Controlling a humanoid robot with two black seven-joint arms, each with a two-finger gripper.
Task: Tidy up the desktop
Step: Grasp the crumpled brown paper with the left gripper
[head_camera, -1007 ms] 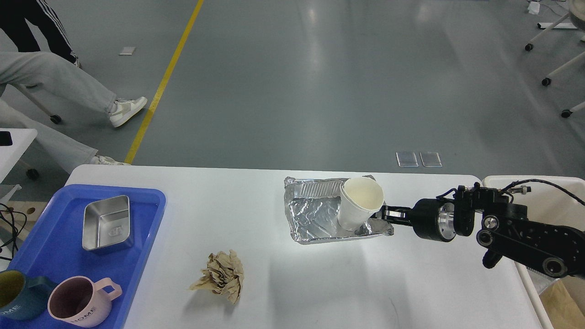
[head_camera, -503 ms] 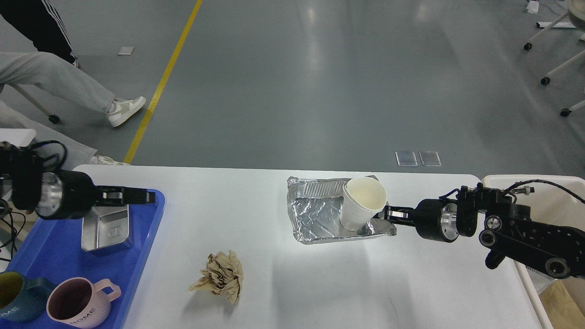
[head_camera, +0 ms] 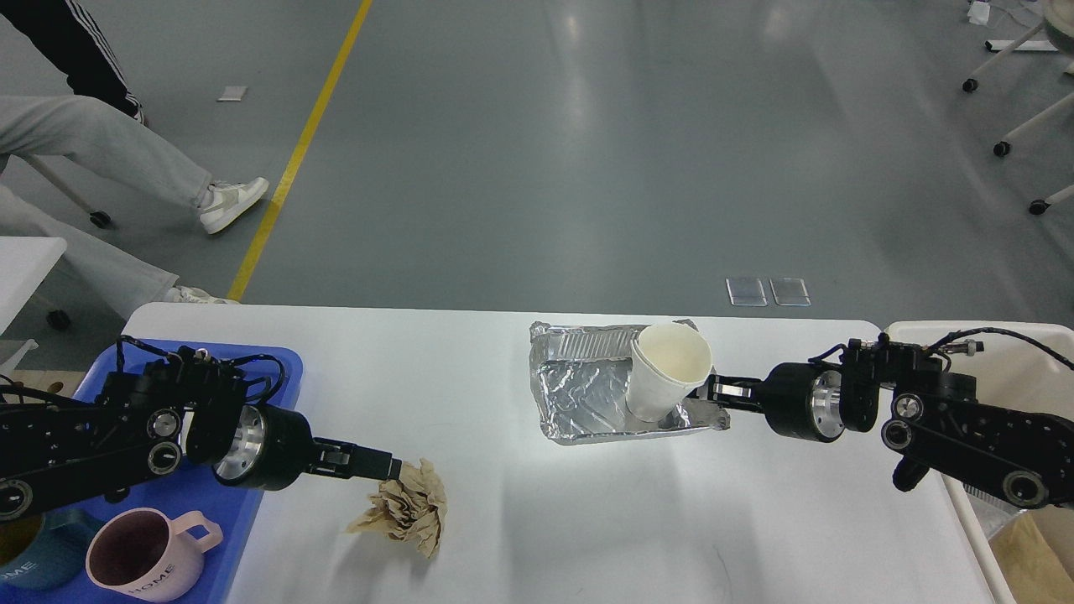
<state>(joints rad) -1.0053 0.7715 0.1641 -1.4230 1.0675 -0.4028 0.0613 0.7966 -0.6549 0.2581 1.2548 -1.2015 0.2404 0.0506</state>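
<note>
Held up above the white desktop (head_camera: 587,520) is a crumpled foil tray (head_camera: 579,394) with a white paper cup (head_camera: 667,369) leaning in its right end. A crumpled brown paper ball (head_camera: 411,507) lies at front left of centre. My right gripper (head_camera: 711,393) reaches in from the right and is shut on the foil tray's right rim, just beside the cup. My left gripper (head_camera: 388,467) reaches in from the left, its tip above the paper ball's upper left edge. Its fingers look like one dark tip, so I cannot tell whether they are open.
A blue plastic tray (head_camera: 281,362) sits at the left edge, mostly covered by my left arm, with a pink mug (head_camera: 138,562) and a dark teal mug (head_camera: 25,566) in it. A cream-white bin (head_camera: 1015,344) stands off the right edge. A person's legs are at far left.
My left arm has come into view and swung right and forward, over the blue tray to the paper ball. My right gripper has drawn the foil tray and cup slightly to the right.
</note>
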